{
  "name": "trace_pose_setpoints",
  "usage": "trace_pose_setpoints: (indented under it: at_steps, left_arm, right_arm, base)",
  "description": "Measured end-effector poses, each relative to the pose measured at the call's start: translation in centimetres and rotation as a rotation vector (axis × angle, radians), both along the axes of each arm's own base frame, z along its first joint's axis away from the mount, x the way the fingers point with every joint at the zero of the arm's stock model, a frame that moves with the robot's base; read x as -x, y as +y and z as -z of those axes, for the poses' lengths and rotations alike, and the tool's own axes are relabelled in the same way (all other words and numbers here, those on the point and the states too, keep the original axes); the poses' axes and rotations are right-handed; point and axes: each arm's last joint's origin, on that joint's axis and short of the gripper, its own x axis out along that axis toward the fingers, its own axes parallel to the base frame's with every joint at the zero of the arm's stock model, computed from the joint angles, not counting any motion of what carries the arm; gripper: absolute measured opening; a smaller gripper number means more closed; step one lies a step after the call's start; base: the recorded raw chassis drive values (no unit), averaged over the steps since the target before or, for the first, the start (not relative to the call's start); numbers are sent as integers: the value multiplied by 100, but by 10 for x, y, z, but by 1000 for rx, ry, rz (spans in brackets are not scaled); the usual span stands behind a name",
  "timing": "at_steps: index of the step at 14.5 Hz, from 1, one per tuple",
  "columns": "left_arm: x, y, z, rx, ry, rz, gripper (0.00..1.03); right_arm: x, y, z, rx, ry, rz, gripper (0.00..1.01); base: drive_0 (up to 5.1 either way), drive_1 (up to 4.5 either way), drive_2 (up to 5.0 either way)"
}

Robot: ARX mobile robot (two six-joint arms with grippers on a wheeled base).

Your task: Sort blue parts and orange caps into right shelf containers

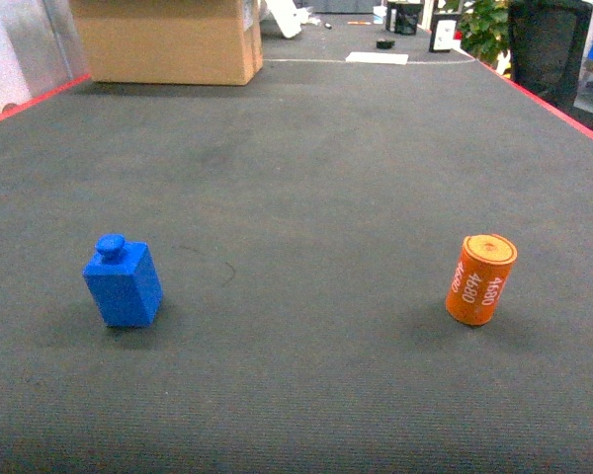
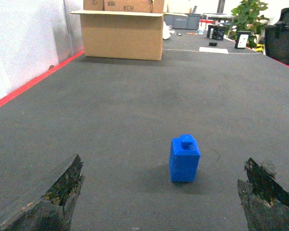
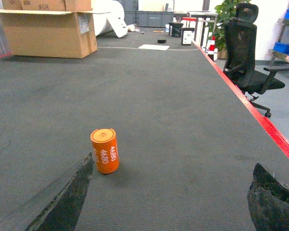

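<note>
Ahead, orange cap (image 3: 105, 150) stands by left finger (image 3: 62, 197).

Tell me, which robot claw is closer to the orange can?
Right. The right gripper sits open just in front of the orange can. The left gripper faces the blue block, far across the mat from the orange can.

I read "4680" in white, printed twice, on the side of the orange cap (image 3: 105, 150) before me.
</note>
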Motion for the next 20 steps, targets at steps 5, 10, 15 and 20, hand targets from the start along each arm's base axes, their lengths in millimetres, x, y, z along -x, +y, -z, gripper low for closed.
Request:
trace_pose_setpoints:
  at_steps: [5,10,15,20]
  left_arm:
    - [0,0,0,0,0,0,98]
    - [0,0,0,0,0,0,98]
    - [0,0,0,0,0,0,98]
    - [0,0,0,0,0,0,98]
  right_arm:
    - [0,0,0,0,0,0,98]
    - [0,0,0,0,0,0,98]
    - [0,0,0,0,0,0,98]
    - [0,0,0,0,0,0,98]
  base:
    - [0,0,0]
    - [0,0,0]
    - [0,0,0]
    - [0,0,0]
